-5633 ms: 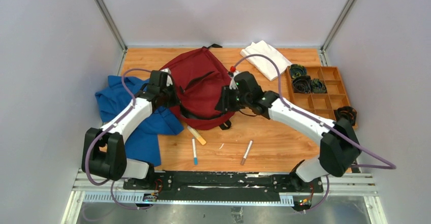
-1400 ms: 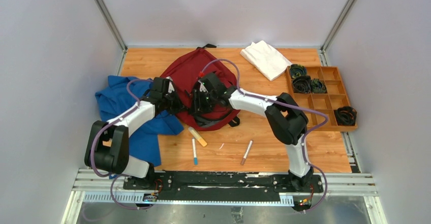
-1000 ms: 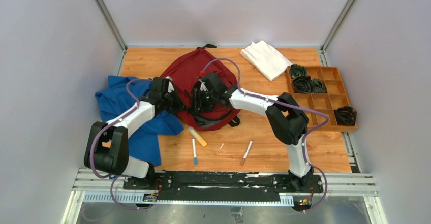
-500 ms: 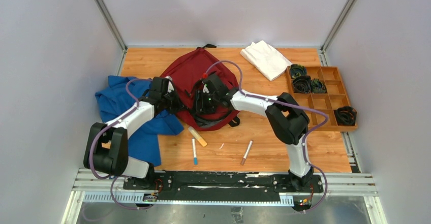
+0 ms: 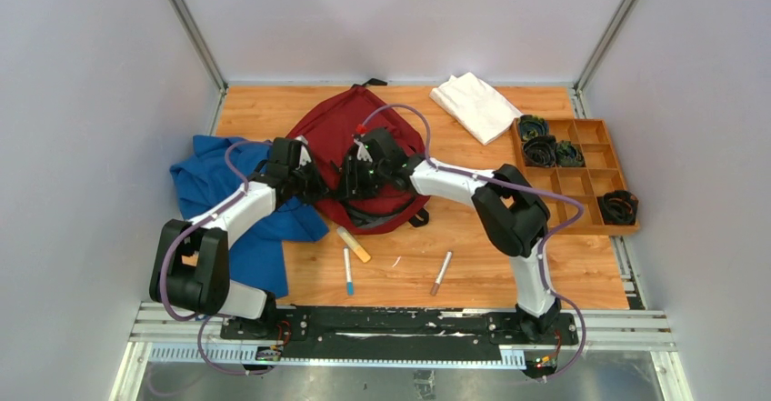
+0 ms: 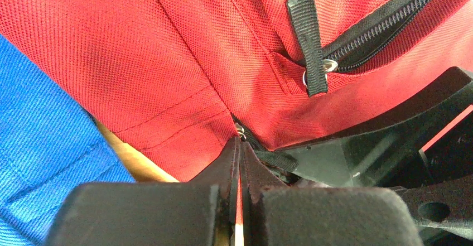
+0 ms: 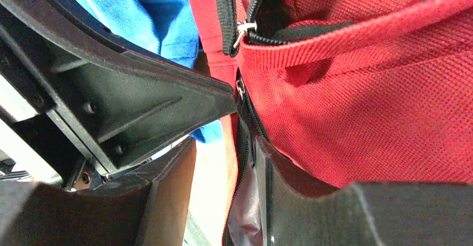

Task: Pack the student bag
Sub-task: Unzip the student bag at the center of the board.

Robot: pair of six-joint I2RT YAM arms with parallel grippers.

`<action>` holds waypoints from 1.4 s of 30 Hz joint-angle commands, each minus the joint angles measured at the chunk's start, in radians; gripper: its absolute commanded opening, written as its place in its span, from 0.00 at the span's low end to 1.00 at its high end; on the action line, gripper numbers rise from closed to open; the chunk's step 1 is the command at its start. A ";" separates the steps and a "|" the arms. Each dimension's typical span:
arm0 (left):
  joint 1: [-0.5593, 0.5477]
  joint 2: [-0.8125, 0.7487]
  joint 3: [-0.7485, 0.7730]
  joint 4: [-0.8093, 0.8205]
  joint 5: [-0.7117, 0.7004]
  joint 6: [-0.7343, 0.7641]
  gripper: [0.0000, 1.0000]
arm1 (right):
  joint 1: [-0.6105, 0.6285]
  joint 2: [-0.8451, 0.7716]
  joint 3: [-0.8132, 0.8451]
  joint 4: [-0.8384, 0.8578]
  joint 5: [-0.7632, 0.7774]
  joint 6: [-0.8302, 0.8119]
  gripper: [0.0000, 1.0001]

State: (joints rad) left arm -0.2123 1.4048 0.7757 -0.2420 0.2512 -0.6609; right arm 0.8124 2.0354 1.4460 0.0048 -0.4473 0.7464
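Fingers (image 6: 220, 170) of the left gripper (image 6: 240, 145) are pressed together, their tips against the bag (image 5: 350, 124) where a zipper ends at a seam. A thin red sliver shows between them, and whether fabric is caught there cannot be told. Just above, a black pull strap (image 6: 308, 39) with a metal ring lies across a second zipper.

The right gripper (image 7: 223, 157) has its fingers apart. The bag's zippered edge, with grey lining, runs down between them. It lies against the finger on the right of the wrist view, with a bare gap on the other side. A metal slider (image 7: 241, 29) sits on the zipper above. The two grippers are nearly tip to tip at the bag's near left edge.

The bag lies on the table (image 5: 491, 255), left of centre and toward the back, its top loop pointing at the rear wall. A blue cloth (image 5: 214, 192) touches its left side, partly under the left arm. In front of the bag lie a marker (image 5: 353, 243), a blue-tipped pen (image 5: 347, 271) and a grey pen (image 5: 442, 273). A white cloth (image 5: 475, 105) lies at the back right, beside an orange tray (image 5: 595, 169) whose rear compartments hold dark coils (image 5: 538, 151).
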 commanded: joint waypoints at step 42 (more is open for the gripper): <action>0.010 -0.081 -0.008 0.008 0.002 -0.058 0.67 | -0.021 -0.047 -0.051 0.059 0.037 0.021 0.00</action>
State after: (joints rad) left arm -0.2104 1.3369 0.7498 -0.2367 0.2630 -0.6842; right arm 0.8017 2.0258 1.3964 0.0605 -0.4179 0.7898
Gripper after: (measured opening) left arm 0.667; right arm 0.012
